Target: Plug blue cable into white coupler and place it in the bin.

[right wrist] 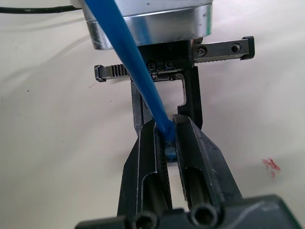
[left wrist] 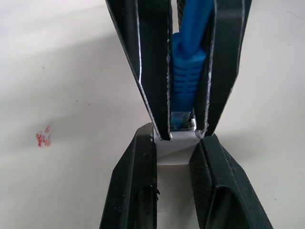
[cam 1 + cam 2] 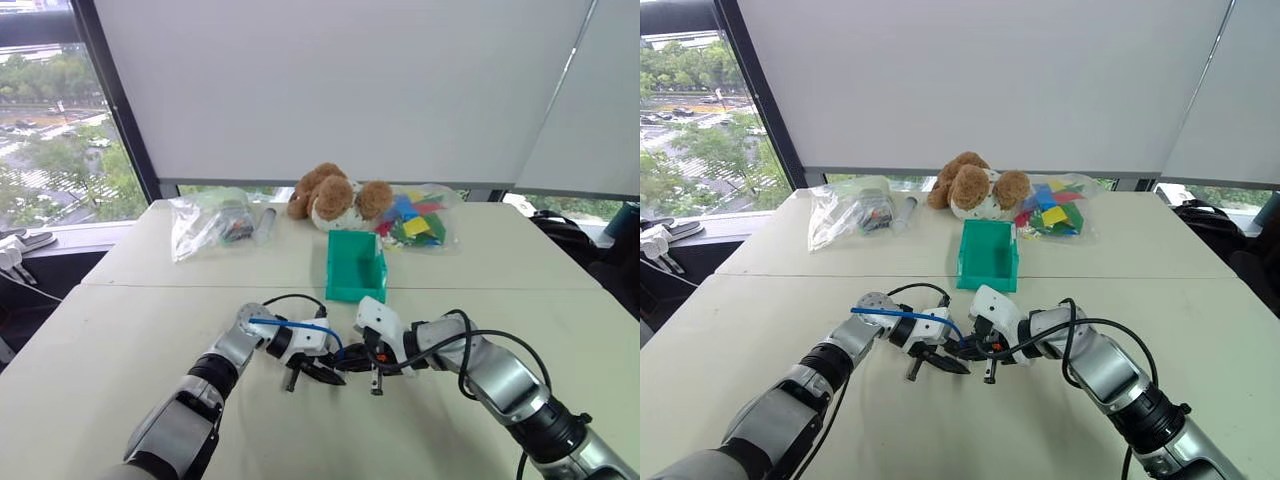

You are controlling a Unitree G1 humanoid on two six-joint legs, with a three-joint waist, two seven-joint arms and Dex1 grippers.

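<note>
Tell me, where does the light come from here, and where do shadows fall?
Left eye view: daylight enters by the window and through the white blinds, evenly, with no harsh glare on the table. Left wrist view: a soft grey shadow lies on the table beside the left claw. Right wrist view: a metal ring gleams behind the blue cable.

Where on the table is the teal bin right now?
In the left eye view, the bin stands mid-table, just beyond the two grippers, in front of the plush dog and left of the bag of colourful blocks.
</note>
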